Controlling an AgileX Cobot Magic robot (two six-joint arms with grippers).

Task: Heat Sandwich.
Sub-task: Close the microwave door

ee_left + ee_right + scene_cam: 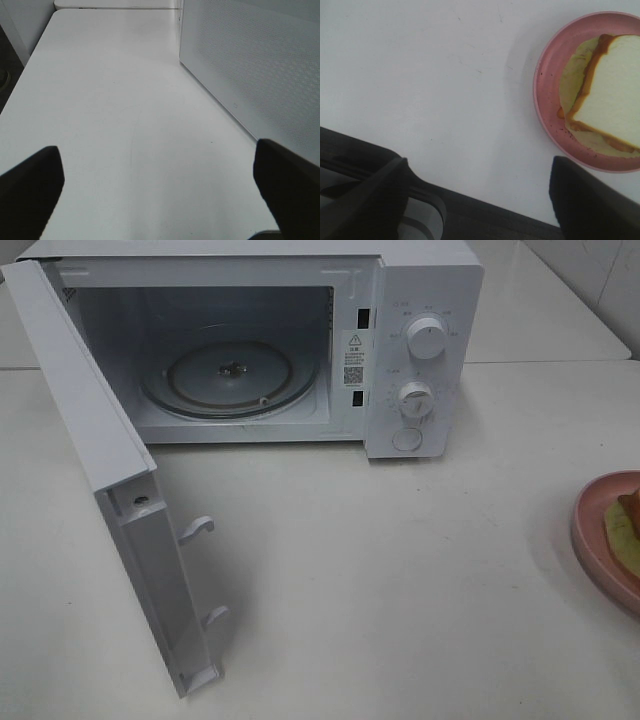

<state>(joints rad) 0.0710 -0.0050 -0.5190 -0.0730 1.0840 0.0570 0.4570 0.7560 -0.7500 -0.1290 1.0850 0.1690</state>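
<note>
The sandwich point(612, 90), white bread with a brown crust over a pale yellow-green layer, lies on a round pink plate point(547, 100). In the exterior high view only a sliver of the sandwich point(630, 520) and the plate point(590, 530) shows at the right edge. The white microwave point(425, 340) stands at the back with its door point(120, 490) swung wide to the left and a glass turntable point(228, 380) inside. My right gripper point(485, 195) hovers open above the table, to one side of the plate, holding nothing. My left gripper point(160, 185) is open over bare table beside the door point(250, 70).
The white table point(400, 590) carries everything. Two dials point(427, 340) and a button sit on the microwave's right panel. The right wrist view shows the table's near edge, with dark floor beyond it. Neither arm appears in the exterior high view.
</note>
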